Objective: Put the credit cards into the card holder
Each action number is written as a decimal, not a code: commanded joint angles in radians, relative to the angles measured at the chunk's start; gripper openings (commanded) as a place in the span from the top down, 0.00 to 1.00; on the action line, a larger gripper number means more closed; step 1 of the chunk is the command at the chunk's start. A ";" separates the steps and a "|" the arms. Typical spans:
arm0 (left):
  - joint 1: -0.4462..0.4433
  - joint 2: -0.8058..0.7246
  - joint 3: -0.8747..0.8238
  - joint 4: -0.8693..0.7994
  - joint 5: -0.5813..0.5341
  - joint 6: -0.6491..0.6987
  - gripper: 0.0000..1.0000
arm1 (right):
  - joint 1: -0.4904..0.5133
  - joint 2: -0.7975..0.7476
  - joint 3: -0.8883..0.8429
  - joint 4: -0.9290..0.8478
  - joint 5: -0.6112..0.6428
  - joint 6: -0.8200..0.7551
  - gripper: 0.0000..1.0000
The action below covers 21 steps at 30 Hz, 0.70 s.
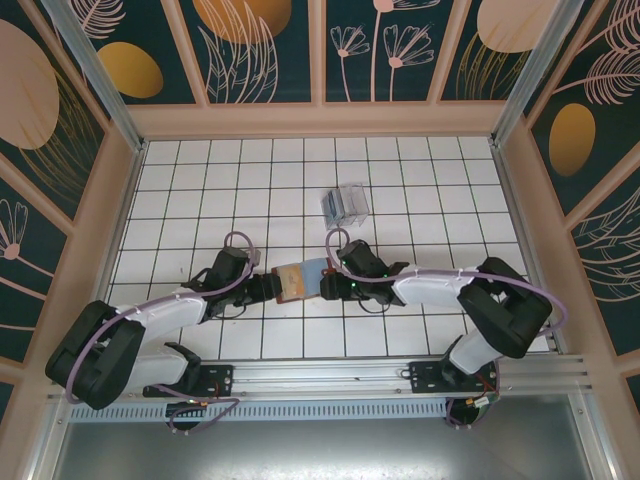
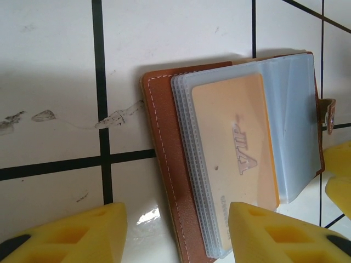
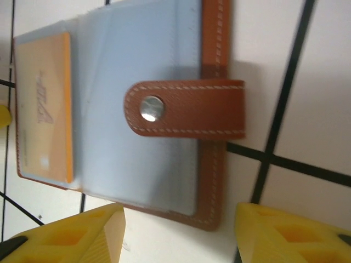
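White tiled table: the card holder lies open, left pincer and right pincer gaping empty over it. Next, likely fold the card holder shut.

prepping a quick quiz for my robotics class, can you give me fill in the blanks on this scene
The card holder lies ___, not closed, on the tiles.
The card in its top sleeve reads ___.
The stitching on its brown cover is ___.
Missing words: open, VIP, white.
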 commanded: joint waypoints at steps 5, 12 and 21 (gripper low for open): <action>-0.017 0.092 -0.002 0.077 0.108 -0.028 0.47 | 0.004 0.076 0.033 0.141 -0.101 -0.035 0.44; -0.017 0.109 0.020 0.143 0.120 -0.052 0.54 | 0.013 0.119 0.046 0.217 -0.179 -0.017 0.54; -0.016 -0.053 0.046 0.074 0.061 -0.009 0.60 | 0.048 0.172 0.107 0.231 -0.219 -0.001 0.59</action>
